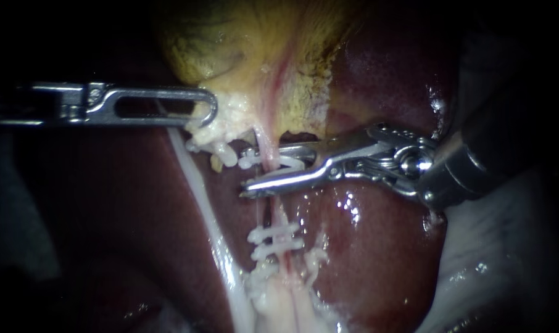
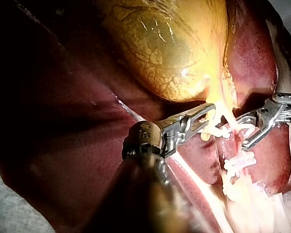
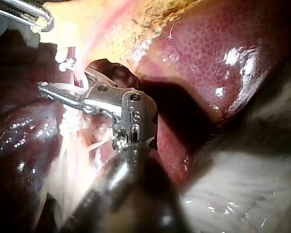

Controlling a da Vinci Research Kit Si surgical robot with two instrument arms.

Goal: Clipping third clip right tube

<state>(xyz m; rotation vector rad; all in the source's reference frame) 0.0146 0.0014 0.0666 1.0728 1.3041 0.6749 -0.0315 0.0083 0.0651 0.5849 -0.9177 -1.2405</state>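
Note:
The right tube (image 1: 280,214) runs pink and thin from the yellow gallbladder (image 1: 242,37) down over the liver (image 1: 378,246). Two white clips (image 1: 274,241) sit across its lower part. Higher up, a third white clip (image 1: 272,162) lies across the tube between the jaws of my right instrument (image 1: 246,172), which stand open on either side of it; the same jaws (image 3: 63,80) show in the right wrist view. My left instrument (image 1: 208,111) is shut on pale fatty tissue at the gallbladder's neck, also seen in the left wrist view (image 2: 208,114).
A long white strand (image 1: 199,185) runs down the liver to the left of the clipped tube. Pale fatty lumps (image 1: 221,145) hang below the left jaws. White tissue (image 1: 495,259) lies at the lower right beneath the right shaft.

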